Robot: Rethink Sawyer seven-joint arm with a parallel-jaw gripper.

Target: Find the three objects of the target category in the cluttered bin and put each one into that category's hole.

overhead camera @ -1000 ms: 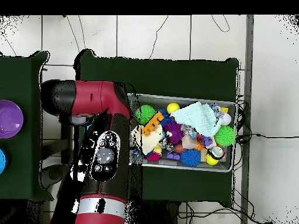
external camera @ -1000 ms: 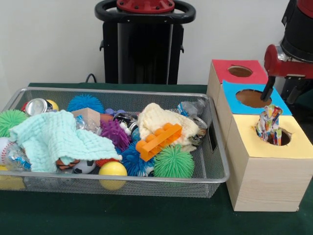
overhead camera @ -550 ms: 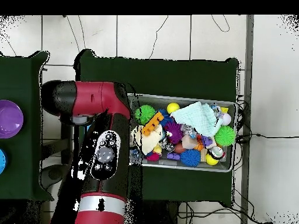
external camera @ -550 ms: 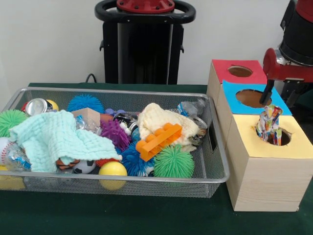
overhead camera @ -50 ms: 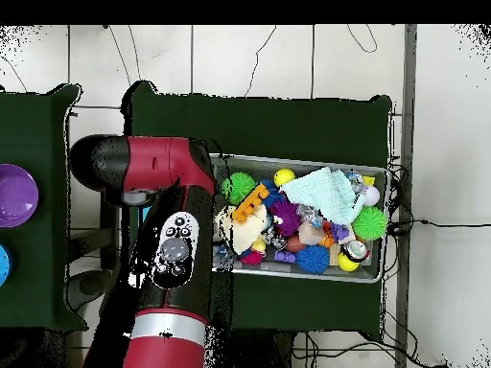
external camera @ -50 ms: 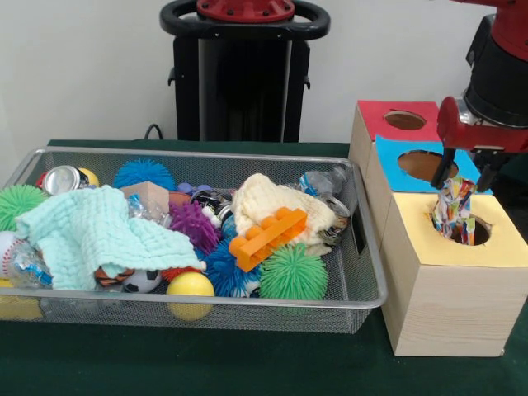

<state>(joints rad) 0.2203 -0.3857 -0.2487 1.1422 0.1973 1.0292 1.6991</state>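
Claw [external camera @ -50 ms: 462,175] spread above one patterned cloth [external camera @ -50 ms: 452,208]; three holes.

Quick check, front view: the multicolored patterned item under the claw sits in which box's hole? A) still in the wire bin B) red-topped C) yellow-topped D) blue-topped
C: the multicolored patterned item stands partly in the hole of the yellow-topped box, with the claw right above it and its fingers on either side of the item's top.

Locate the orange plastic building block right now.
Front view: the orange plastic building block lies right of centre in the wire mesh bin, resting on the cream cloth, just above the green spiky ball.
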